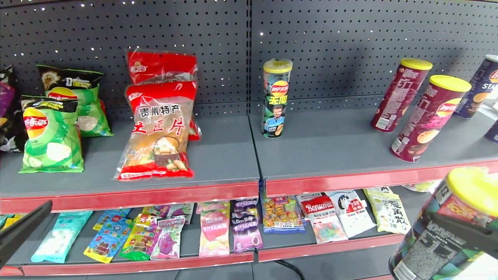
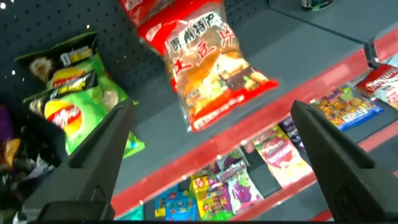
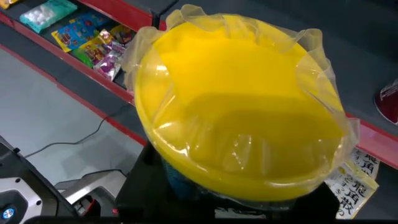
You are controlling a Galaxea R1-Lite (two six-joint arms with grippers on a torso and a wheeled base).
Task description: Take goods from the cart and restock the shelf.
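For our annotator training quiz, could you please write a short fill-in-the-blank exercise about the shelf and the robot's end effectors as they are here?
1. The right end effector is shut on a can whose lid is ___.
2. The left end effector is ___, with nothing between its fingers.
3. The upper shelf holds ___ maroon cans.
Missing words: yellow; open; two.

A yellow-lidded chip can (image 1: 422, 249) is held by the right gripper (image 1: 457, 232) at the lower right. On the upper shelf (image 1: 319, 159) a similar can (image 1: 275, 99) is stood upright between red potato-slice bags (image 1: 159, 132) and two maroon cans (image 1: 428, 116); green chip bags (image 1: 52, 136) are set farther left.
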